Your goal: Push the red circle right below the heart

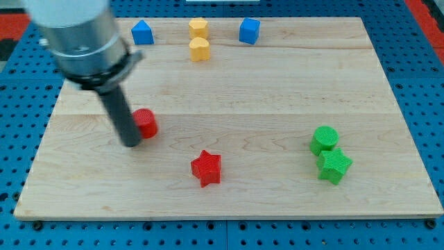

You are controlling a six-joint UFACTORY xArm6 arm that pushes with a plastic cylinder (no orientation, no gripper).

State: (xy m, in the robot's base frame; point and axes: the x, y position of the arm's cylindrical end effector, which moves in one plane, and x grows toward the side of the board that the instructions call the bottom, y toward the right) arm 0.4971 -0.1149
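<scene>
The red circle [146, 123] lies in the left half of the wooden surface [277, 83], about midway between the view's top and bottom. My tip [131, 143] touches its left side; this end effector is a plain rod with nothing to spread or pinch. A red star [207, 168] sits near, toward the view's lower middle. The yellow heart [200, 49] lies near the top edge, just below a yellow hexagon [198, 28], flanked by a blue house-shaped block [142, 32] and a blue cube [250, 30]. At the right, a green circle [324, 139] touches a green star [334, 166].
</scene>
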